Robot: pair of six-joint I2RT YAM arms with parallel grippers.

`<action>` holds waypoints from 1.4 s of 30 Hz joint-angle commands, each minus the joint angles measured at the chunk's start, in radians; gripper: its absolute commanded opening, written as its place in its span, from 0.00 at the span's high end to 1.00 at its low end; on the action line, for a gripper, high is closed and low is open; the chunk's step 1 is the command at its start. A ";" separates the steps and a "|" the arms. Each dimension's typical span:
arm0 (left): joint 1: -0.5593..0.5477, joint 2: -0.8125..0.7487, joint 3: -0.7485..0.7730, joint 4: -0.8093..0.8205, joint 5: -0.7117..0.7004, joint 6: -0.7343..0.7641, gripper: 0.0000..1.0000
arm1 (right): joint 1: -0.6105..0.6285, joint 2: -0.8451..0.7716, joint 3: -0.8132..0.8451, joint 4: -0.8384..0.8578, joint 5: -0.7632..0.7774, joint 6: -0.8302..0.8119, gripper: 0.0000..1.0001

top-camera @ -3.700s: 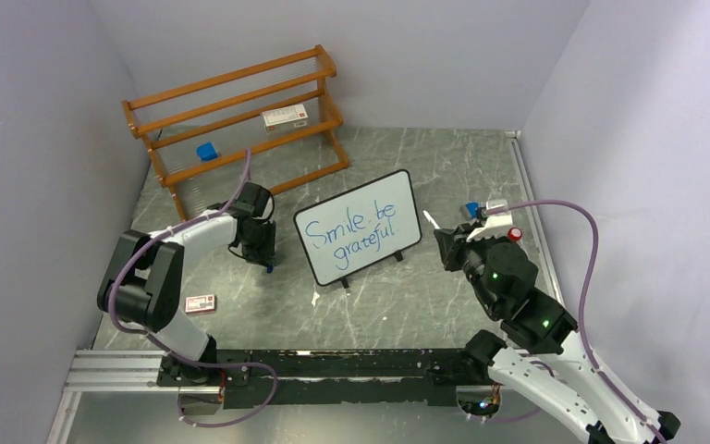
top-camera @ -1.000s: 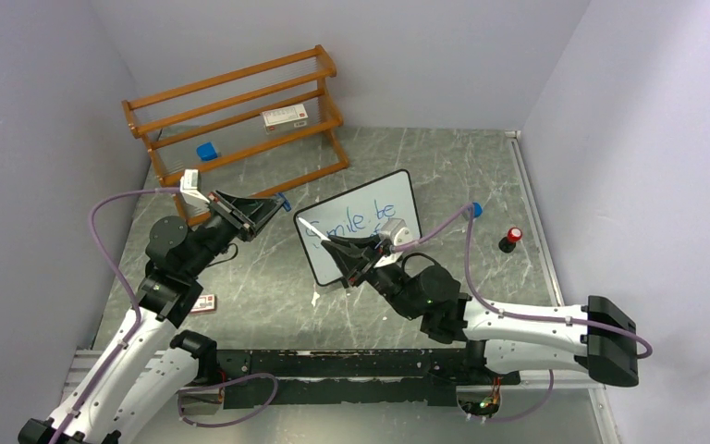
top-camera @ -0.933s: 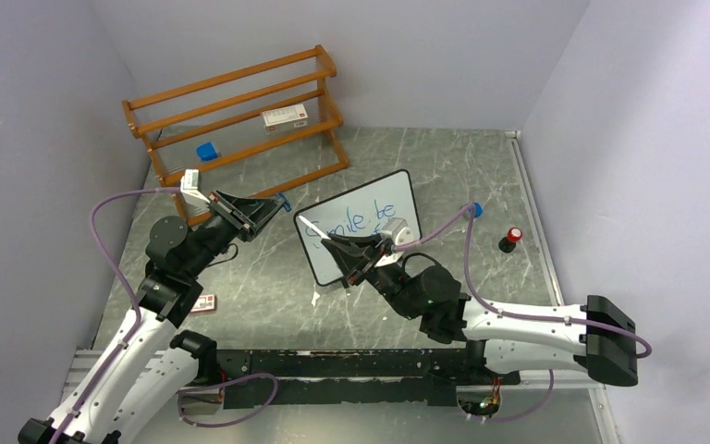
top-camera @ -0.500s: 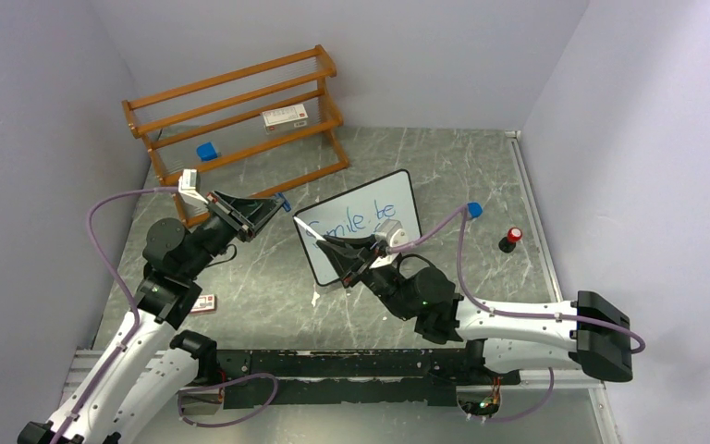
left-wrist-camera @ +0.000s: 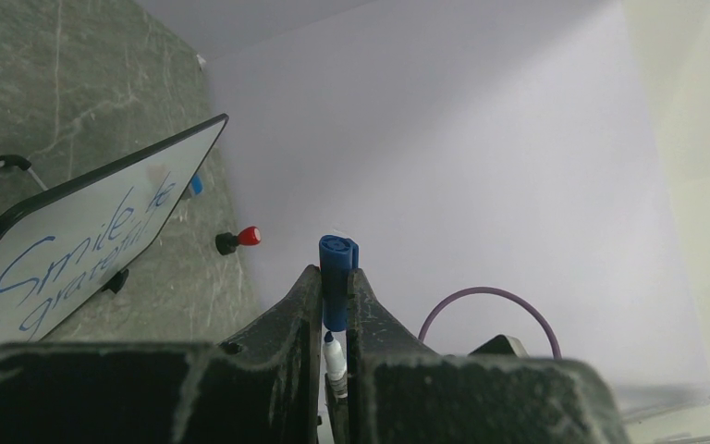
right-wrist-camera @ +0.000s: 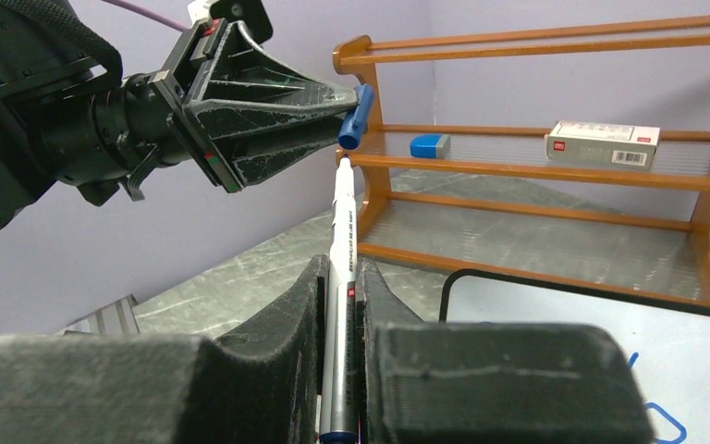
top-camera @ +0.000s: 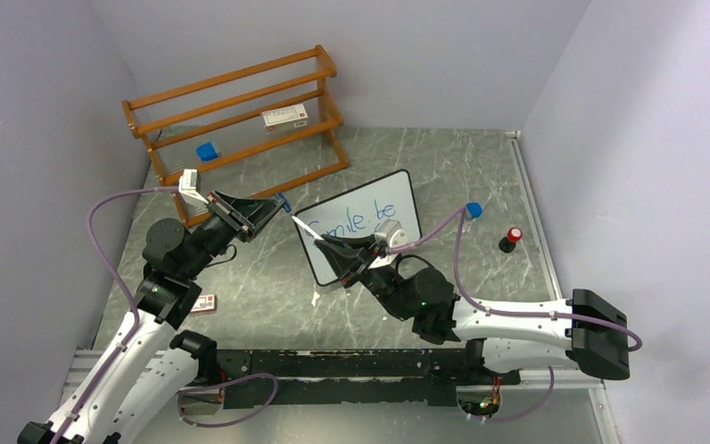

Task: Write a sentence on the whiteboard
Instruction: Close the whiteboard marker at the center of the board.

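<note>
Marble counter (top-camera: 462, 166) carries the whiteboard (top-camera: 409, 217), sentence (top-camera: 356, 222) finished. Left jaws pinch a cap (top-camera: 284, 197), right jaws the marker (top-camera: 310, 230), tip just at its five o'clock. Recapping likely: align, then push.

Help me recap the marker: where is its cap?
Top view, left of centre: the blue cap sits pinched in the left gripper, between the wooden rack and the whiteboard, by the marker tip.

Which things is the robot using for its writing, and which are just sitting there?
For the job: whiteboard, the sentence, marker in the right tool, blue cap in the left tool.
Just lying about: wooden rack, white box and blue block on it, small flat box, red-topped knob.
</note>
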 commanded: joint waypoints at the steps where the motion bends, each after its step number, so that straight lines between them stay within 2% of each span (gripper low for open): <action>1: 0.002 -0.009 -0.004 0.045 0.034 0.004 0.95 | 0.008 0.012 0.010 0.061 0.026 -0.001 1.00; 42: 0.002 -0.018 0.023 -0.001 0.046 0.061 0.95 | 0.009 0.041 0.019 0.140 0.043 0.038 1.00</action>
